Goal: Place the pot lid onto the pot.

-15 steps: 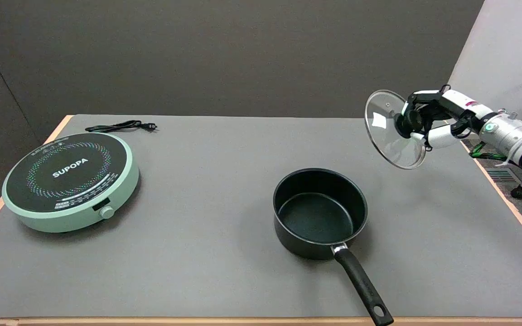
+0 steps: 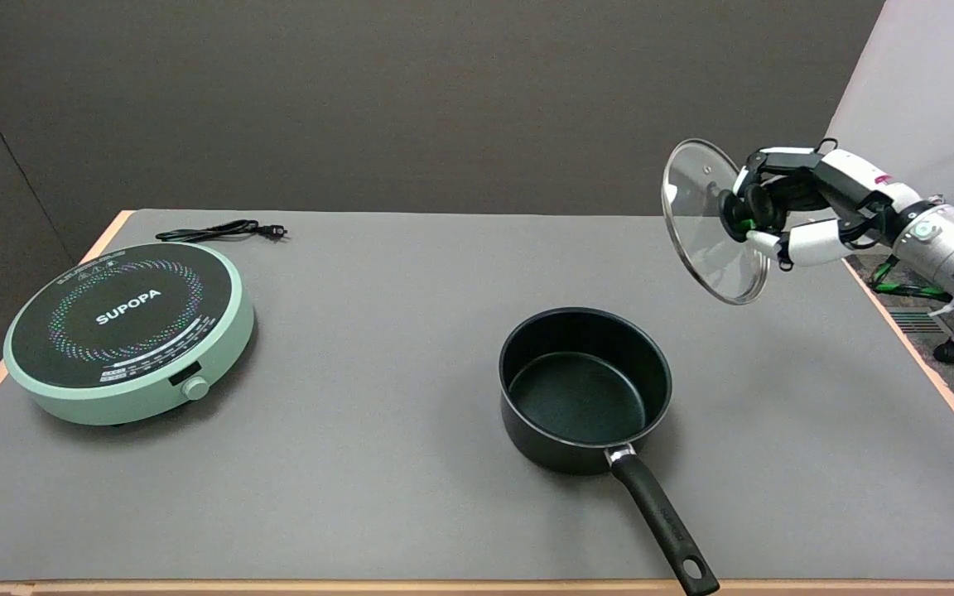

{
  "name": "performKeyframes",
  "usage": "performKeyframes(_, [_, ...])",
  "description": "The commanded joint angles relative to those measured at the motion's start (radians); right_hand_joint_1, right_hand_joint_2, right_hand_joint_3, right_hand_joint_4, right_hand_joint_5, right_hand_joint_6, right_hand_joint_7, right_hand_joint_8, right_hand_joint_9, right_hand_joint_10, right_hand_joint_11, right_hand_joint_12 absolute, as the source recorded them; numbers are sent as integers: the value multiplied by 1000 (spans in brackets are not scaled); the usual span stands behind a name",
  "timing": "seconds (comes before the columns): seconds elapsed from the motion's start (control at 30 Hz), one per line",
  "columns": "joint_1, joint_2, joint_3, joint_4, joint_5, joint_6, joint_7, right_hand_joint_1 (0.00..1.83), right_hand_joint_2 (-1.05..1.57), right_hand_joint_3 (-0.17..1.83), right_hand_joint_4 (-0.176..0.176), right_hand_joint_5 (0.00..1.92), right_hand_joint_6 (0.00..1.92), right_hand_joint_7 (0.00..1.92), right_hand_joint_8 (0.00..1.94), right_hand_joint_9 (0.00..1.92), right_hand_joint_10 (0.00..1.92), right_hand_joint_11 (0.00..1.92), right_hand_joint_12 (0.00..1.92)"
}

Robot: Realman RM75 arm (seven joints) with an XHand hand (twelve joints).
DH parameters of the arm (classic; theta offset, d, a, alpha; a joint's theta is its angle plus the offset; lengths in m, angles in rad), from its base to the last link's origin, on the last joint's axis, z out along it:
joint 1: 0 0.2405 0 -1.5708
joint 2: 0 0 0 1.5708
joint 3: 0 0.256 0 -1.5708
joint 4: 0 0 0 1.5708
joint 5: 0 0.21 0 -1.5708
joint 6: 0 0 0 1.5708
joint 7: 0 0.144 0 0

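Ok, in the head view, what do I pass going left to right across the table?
Cooktop → power cord → pot → glass lid held in the air → right hand gripping its knob.

"supopa" – on green induction cooker top

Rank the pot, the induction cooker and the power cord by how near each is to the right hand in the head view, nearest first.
From the right hand, which holds the glass lid up in the air:
1. Pot, below and left of the hand, at mid-table.
2. Power cord, at the far left edge.
3. Induction cooker, at the table's left end.
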Motion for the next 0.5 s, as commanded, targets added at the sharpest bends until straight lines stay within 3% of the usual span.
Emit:
performKeyframes(0.03, [-182,-90,179,-218,227,-53,56,1370,768,788,176,577,1500,913,1367,812,1658,668,1279])
performKeyframes(0.2, [-169,-77,98,-206,336,-1,53,1369,767,802,176,573,1511,907,1384,809,1676,660,1340])
performKeyframes(0.5, [-164,-74,6,-194,355,129,70,1367,772,804,176,562,1522,897,1402,799,1697,632,1382])
